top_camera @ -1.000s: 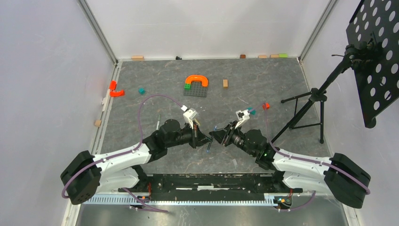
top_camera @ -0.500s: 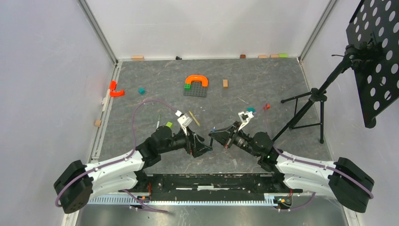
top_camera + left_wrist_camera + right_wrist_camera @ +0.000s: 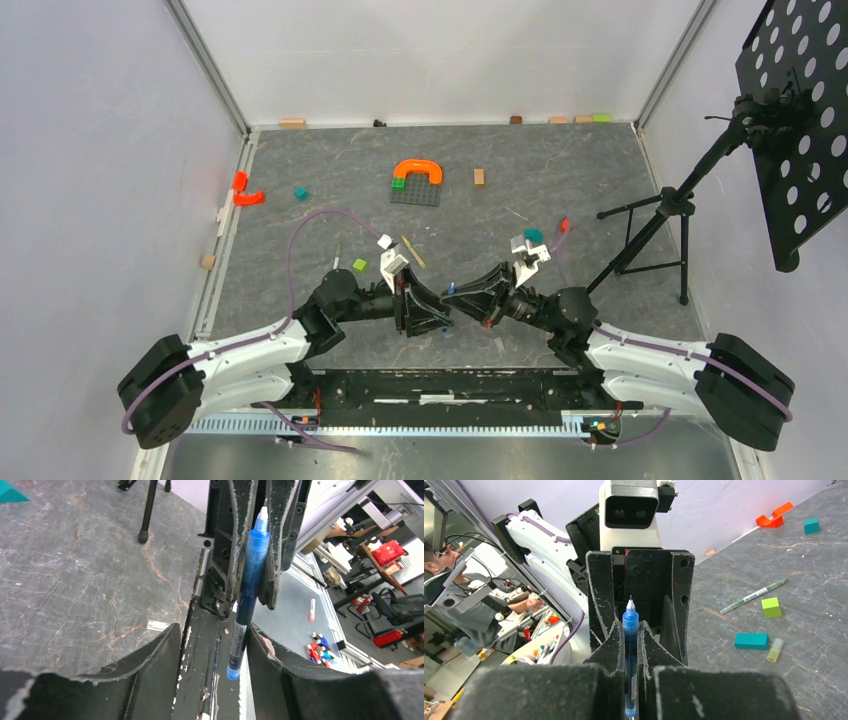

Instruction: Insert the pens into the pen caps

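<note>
A blue pen [image 3: 630, 645] stands roughly upright with its needle tip up, and my right gripper [image 3: 630, 626] is shut on its barrel. My left gripper [image 3: 214, 630] faces it, open. Its fingers flank the pen's [image 3: 247, 595] lower end, the right one close beside it. From above, both grippers [image 3: 425, 310] [image 3: 470, 295] meet near the table's front, and the pen's lower end [image 3: 447, 328] shows below them. A pale green pen [image 3: 754, 595] and a small yellowish cap [image 3: 775, 650] lie on the table. A tan-yellow pen [image 3: 412, 250] lies behind the left wrist.
A teal block [image 3: 751, 640] and a lime block [image 3: 771, 607] lie near the green pen. An orange arch [image 3: 418, 168] sits on a grey baseplate [image 3: 415, 192] at the back. A black tripod [image 3: 650, 235] stands on the right. A small clear tube [image 3: 499, 345] lies near the front edge.
My left gripper has opened off the blue pen, and my right gripper has shut on it. Both wrists have shifted toward the table's near edge.
</note>
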Motion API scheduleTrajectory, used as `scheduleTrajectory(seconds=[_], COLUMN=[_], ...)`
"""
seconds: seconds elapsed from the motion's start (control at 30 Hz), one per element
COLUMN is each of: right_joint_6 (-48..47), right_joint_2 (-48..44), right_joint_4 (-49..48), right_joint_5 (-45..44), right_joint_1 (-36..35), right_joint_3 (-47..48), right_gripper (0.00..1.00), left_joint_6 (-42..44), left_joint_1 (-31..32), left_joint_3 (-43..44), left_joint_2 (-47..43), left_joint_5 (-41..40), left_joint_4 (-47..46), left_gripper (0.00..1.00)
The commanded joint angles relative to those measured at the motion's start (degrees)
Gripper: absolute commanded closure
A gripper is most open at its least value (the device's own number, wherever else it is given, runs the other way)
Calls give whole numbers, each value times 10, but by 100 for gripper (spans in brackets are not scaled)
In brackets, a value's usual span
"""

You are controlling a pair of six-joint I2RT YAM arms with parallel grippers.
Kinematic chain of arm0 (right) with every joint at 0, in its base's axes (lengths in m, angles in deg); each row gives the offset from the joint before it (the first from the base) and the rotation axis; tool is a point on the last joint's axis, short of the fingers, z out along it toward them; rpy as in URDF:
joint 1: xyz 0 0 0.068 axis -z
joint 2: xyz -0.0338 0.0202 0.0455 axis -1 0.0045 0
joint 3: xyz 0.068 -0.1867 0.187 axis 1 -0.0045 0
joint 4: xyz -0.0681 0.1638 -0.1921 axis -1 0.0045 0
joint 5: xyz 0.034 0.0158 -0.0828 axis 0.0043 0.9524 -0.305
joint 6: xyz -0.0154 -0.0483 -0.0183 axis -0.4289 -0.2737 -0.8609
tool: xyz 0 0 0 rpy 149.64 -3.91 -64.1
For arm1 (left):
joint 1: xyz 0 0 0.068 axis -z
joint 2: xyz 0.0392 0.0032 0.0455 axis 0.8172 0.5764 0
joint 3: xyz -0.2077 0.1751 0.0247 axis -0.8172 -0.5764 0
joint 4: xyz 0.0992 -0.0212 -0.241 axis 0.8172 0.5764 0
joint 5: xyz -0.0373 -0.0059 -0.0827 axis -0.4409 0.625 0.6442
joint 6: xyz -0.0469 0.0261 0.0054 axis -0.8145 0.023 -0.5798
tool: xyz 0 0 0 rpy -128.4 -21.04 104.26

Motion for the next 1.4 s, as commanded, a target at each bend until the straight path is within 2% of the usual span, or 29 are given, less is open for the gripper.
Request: scheduleTrajectory(seconds=[0.0, 0.43, 0.6, 0.7, 0.73, 0.77, 0.87, 0.9, 0.97, 1.07, 1.13, 1.2, 1.27, 1.37], right_joint_6=[-7, -18, -12, -11, -13, -19, -54, -72, -111, -166, -188, -208, -228, -252], right_joint_2=[6, 12, 15, 12, 9, 4, -27, -38, -68, -98, -103, -86, -52, 18], right_joint_4=[-58, -61, -68, -62, -49, -31, 66, 114, 206, 349, 446, 534, 590, 655], right_joint_5=[30, 24, 21, 22, 21, 16, -18, -34, -74, -152, -244, -312, -332, -317], right_joint_1=[-1, -1, -1, -1, -1, -1, -1, -1, -1, -1, -1, -1, 0, 0], right_joint_3=[7, 0, 0, 1, 4, 9, 29, 39, 67, 122, 166, 214, 261, 320], right_gripper=[100, 100, 100, 100, 97, 88, 39, 32, 27, 27, 28, 30, 31, 32], left_joint_6=[-31, -79, -89, -93, -92, -85, -61, -54, -30, 9, 26, 27, 10, 7], left_joint_1=[2, 3, 4, 4, 5, 5, 5, 4, 4, 4, 4, 6, 6, 6], left_joint_3=[24, 42, 46, 44, 44, 46, 48, 50, 67, 105, 139, 169, 196, 279], left_joint_2=[21, 44, 56, 50, 45, 35, -5, -22, -66, -139, -184, -223, -253, -263], left_joint_5=[27, 30, 37, 35, 28, 18, -18, -33, -75, -140, -202, -298, -363, -449], left_joint_4=[-74, -110, -122, -122, -107, -79, 9, 52, 158, 344, 468, 576, 656, 794], left_gripper=[45, 67, 98, 98, 98, 98, 98, 98, 98, 98, 98, 98, 98, 98])
